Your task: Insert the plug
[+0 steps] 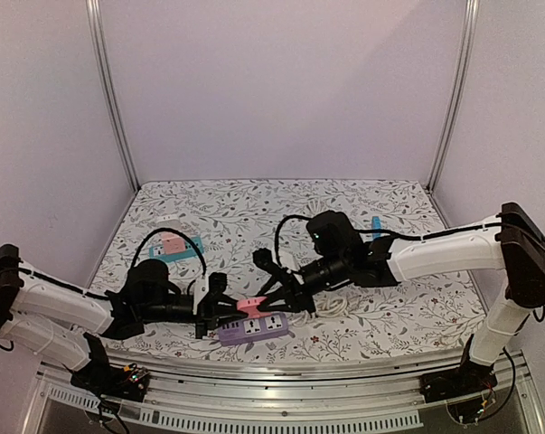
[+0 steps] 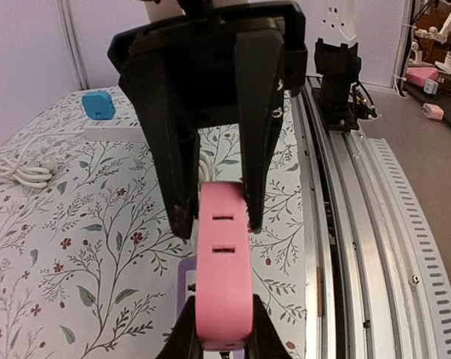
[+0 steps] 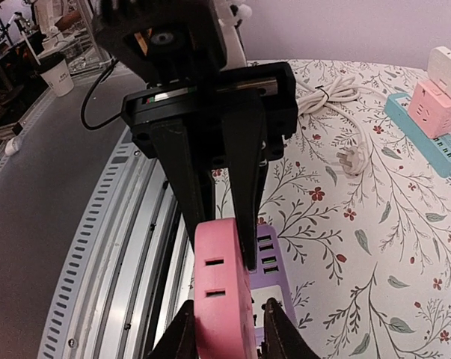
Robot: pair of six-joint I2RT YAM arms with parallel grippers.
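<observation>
White walls are seen behind a table [image 1: 389, 312] covered in floral cloth. The pink plug [image 2: 224, 284] is held near the table's 6 o'clock edge in the top view, over the purple strip [image 1: 254, 328], which lies just to the plug's 6 o'clock. Whether plug and strip touch cannot be told, and the plug's pins are not in view; only two slots on its upper face are shown.

The plug is gripped from one end. The left gripper [image 2: 220, 338] is clamped on the end at 9 o'clock. The right gripper [image 3: 230, 333] is set on the end at 3 o'clock, its fingers still closing on the plug's two sides, so it is judged not to be grasping yet.

The step in hand is judged to be a handover above the strip, with insertion not yet done. The next move calls for the plug to be turned pins-down, lined up with a socket and pressed in straight, while the strip is kept from sliding.

Both arms are stretched low and nearly level over the cloth, the left from 8 o'clock, the right from 3 o'clock, wrists facing each other. A coiled white cable [image 1: 333, 303] lies at the plug's 3 o'clock, a blue strip [image 1: 174, 251] at its 11 o'clock.
</observation>
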